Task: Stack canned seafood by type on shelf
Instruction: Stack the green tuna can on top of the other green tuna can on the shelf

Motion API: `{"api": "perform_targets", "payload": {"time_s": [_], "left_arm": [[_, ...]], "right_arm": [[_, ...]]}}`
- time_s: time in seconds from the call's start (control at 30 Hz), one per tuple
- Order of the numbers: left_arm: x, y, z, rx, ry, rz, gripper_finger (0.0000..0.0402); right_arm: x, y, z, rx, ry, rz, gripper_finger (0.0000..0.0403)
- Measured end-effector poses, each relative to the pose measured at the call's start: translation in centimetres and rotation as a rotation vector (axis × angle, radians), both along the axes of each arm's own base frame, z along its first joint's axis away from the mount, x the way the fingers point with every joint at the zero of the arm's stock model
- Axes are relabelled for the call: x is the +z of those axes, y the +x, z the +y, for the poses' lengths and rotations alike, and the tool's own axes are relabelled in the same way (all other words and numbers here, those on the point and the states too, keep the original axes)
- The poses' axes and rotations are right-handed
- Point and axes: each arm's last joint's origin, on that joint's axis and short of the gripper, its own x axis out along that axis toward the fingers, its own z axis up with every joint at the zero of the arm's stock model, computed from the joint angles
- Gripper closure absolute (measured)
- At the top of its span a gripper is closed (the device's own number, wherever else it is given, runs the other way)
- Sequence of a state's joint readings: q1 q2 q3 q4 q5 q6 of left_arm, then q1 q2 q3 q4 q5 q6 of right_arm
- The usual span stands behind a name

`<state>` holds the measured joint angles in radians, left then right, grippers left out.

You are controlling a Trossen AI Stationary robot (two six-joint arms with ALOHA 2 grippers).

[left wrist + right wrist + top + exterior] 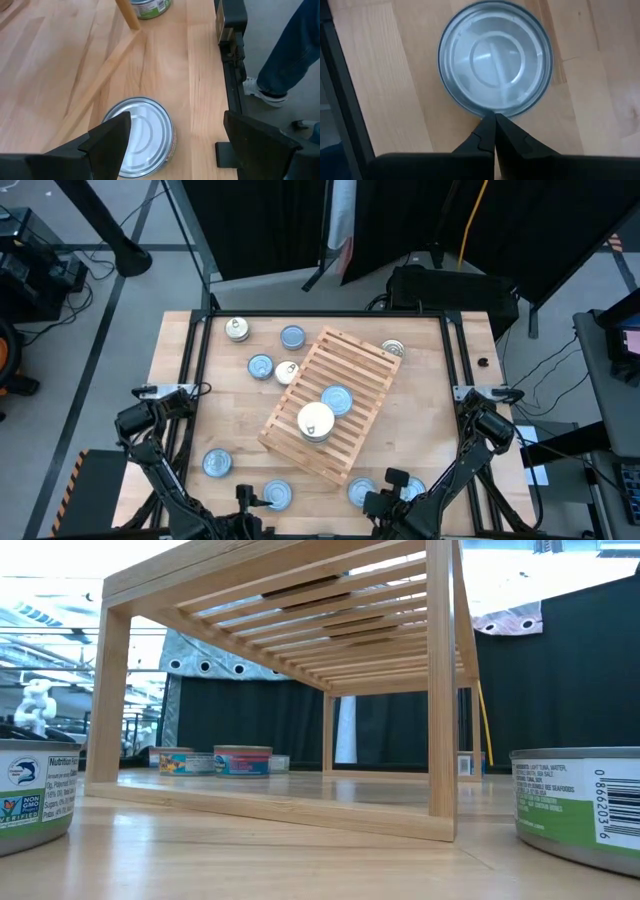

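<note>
The slatted light-wood shelf (345,365) stands slantwise mid-table and carries a blue-topped tin (336,400) and a white-topped tin (316,421). Other tins sit loose on the tabletop around it. Near the front edge my left gripper (248,498) is open. In its wrist view the fingers (107,142) straddle a silver-topped tin (145,135) from above; one finger stands over its side, and no contact shows. My right gripper (495,125) is shut, its tips at the rim of another silver tin (495,55), seen from above at the tin (361,491). My right gripper's shut fingertips come from above at a slant to the tin's rim (492,111). I cannot tell whether they touch it. The tin sits flat on the table.
Several tins sit at the far left (260,366) and one beside the shelf's far right corner (393,350). Another lies at the near left (217,464). A black rail (230,40) edges the table's front, with a person's leg and shoe (265,95) beyond it.
</note>
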<state>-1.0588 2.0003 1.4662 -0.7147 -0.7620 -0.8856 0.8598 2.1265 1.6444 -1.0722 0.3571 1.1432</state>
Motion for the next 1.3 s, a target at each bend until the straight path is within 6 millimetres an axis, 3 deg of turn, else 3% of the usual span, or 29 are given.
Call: {"api": "perform_targets", "payload": {"time_s": [1.3], "left_arm": [[0.02, 0.00, 0.00, 0.001, -0.001, -0.001, 0.0075]], "right_arm": [[-0.45, 0.59, -0.73, -0.042, 0.043, 0.047, 0.0403]]}}
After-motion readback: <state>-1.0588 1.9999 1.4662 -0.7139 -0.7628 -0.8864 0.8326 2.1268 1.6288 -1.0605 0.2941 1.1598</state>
